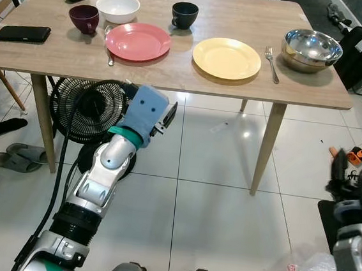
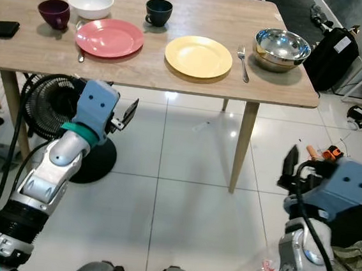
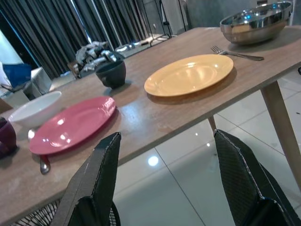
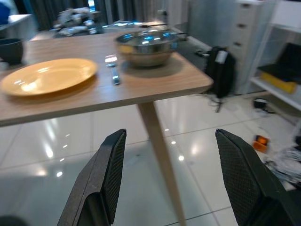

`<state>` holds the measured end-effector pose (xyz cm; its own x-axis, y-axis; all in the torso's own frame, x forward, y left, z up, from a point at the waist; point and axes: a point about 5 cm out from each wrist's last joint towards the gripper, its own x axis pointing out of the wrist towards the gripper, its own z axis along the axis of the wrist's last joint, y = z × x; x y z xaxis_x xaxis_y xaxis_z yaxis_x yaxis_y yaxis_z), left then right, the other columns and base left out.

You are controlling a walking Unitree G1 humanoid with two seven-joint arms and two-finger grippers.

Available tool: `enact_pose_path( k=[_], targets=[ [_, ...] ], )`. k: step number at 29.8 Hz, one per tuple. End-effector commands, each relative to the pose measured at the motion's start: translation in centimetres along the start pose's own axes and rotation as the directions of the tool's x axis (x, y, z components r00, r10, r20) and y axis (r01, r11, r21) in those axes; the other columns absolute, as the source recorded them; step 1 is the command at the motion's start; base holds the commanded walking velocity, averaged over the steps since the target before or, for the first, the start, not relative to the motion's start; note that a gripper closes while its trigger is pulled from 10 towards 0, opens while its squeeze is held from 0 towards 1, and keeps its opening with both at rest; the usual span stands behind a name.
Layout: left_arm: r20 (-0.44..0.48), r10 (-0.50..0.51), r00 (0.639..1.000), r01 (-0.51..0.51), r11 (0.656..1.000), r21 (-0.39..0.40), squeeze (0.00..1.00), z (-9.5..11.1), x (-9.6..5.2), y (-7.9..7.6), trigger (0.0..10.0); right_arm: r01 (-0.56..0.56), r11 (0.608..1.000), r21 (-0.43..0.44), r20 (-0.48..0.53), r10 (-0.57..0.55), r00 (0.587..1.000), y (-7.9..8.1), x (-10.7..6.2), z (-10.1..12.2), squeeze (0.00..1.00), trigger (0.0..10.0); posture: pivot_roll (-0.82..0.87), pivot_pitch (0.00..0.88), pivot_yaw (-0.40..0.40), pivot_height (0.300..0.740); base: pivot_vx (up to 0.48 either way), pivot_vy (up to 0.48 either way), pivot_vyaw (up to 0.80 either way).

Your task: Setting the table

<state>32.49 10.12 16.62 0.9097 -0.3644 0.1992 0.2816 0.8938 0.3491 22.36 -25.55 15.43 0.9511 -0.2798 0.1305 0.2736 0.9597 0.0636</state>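
Both pincers are hanging low before the counter (image 1: pixel 174 77), fingers spread wide and holding nothing: left pincer (image 3: pixel 164 188) near the fan (image 1: pixel 84 110), right pincer (image 4: pixel 176 183) off right. On the counter are sitting pink plate (image 1: pixel 138 41), yellow plate (image 1: pixel 227 58), fork (image 1: pixel 272 63), steel bowl (image 1: pixel 312 49).

Both hands (image 3: pixel 164 188) (image 4: pixel 174 183) raised, fingers apart

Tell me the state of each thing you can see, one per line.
Left gripper: open, empty, below table edge.
Right gripper: open, empty.
Pink plate: empty.
Yellow plate: empty.
Steel bowl: upright, empty.
White bowl: upright, empty.
Maroon cup: upright.
Dark cup: upright.
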Motion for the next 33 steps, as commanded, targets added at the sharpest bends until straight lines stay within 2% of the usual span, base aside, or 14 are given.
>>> enact_pose_path(
  k=[1,2,3,5,9,11,12,14,16,18,20,23,28,33],
  targets=[
    [-0.021,-0.009,1.000,0.009,1.000,0.015,0.00,-0.7,-0.3,-0.1,10.0,-0.028,1.000,-0.002,-0.008,0.028,1.000,0.4,-0.1,-0.1,0.00,10.0,-0.01,0.000,0.062,0.740,0.000,0.000,0.00],
    [-0.021,-0.009,1.000,0.009,1.000,0.015,0.00,-0.7,-0.3,-0.1,10.0,-0.028,1.000,-0.002,-0.008,0.028,1.000,0.4,-0.1,-0.1,0.00,10.0,-0.01,0.000,0.062,0.740,0.000,0.000,0.00],
    [-0.034,0.022,0.999,-0.022,1.000,0.014,0.00,-0.9,-0.4,0.5,10.0,-0.088,0.996,-0.008,-0.015,0.088,0.996,1.5,0.0,-0.2,0.00,10.0,-0.01,0.000,0.054,0.740,0.000,0.000,0.00],
    [-0.112,0.166,0.980,-0.167,0.986,-0.005,0.00,-2.6,-1.3,2.5,10.0,-0.249,0.969,0.004,-0.040,0.249,0.968,4.7,1.2,-1.0,0.00,10.0,0.03,0.000,0.020,0.740,0.000,0.000,0.00],
    [-0.140,0.214,0.967,-0.218,0.976,-0.009,0.00,-3.3,-1.7,3.1,10.0,-0.299,0.954,0.008,-0.049,0.299,0.953,5.7,1.5,-1.2,0.00,10.0,0.03,0.000,0.020,0.740,0.000,0.000,0.00],
    [-0.200,0.285,0.937,-0.289,0.957,0.011,0.00,-4.7,-3.4,3.7,10.0,-0.367,0.930,0.007,-0.061,0.366,0.928,7.4,3.3,-1.9,0.00,10.0,0.12,0.000,-0.061,0.740,0.000,0.000,0.00],
    [-0.200,0.285,0.937,-0.289,0.957,0.011,0.00,-4.7,-3.4,3.7,10.0,-0.367,0.930,0.007,-0.061,0.366,0.928,7.4,3.3,-1.9,0.00,10.0,0.12,0.000,-0.061,0.740,0.000,0.000,0.00],
    [-0.230,0.334,0.914,-0.338,0.941,0.024,0.00,-5.5,-4.5,4.3,10.0,-0.399,0.917,0.005,-0.060,0.399,0.915,8.4,4.6,-2.0,0.00,10.0,0.15,0.000,-0.081,0.740,0.000,0.000,0.00],
    [-0.233,0.349,0.908,-0.352,0.936,0.029,0.00,-5.6,-4.7,4.8,10.0,-0.361,0.932,0.017,-0.043,0.362,0.931,8.2,5.6,-1.6,0.00,10.0,0.17,0.000,-0.095,0.740,0.000,0.000,0.00],
    [-0.233,0.349,0.908,-0.352,0.936,0.029,0.00,-5.6,-4.7,4.8,10.0,-0.361,0.932,0.017,-0.043,0.362,0.931,8.2,5.6,-1.6,0.00,10.0,0.17,0.000,-0.095,0.740,0.000,0.000,0.00],
    [-0.235,0.338,0.911,-0.341,0.940,0.028,0.00,-5.5,-4.1,5.3,10.0,-0.300,0.953,0.030,-0.035,0.301,0.953,7.1,6.4,-1.5,0.00,10.0,0.17,0.000,-0.097,0.740,0.000,0.000,0.00],
    [-0.239,0.314,0.919,-0.318,0.948,0.022,0.00,-5.5,-3.5,5.5,10.0,-0.286,0.958,0.035,-0.042,0.287,0.957,6.3,6.6,-1.6,0.00,10.0,0.16,0.000,-0.085,0.740,0.000,0.000,0.00],
    [-0.246,0.252,0.936,-0.261,0.965,-0.004,0.00,-5.6,-2.6,4.6,10.0,-0.308,0.951,0.006,-0.049,0.308,0.950,5.8,6.1,-1.7,0.00,10.0,0.13,0.000,-0.068,0.740,0.000,0.000,0.00],
    [-0.235,0.176,0.956,-0.190,0.981,-0.040,0.00,-5.3,-1.9,3.2,10.0,-0.260,0.966,-0.005,-0.030,0.260,0.965,4.8,5.6,-1.5,0.00,10.0,0.10,0.000,-0.048,0.740,0.000,0.000,0.00]
  ],
)
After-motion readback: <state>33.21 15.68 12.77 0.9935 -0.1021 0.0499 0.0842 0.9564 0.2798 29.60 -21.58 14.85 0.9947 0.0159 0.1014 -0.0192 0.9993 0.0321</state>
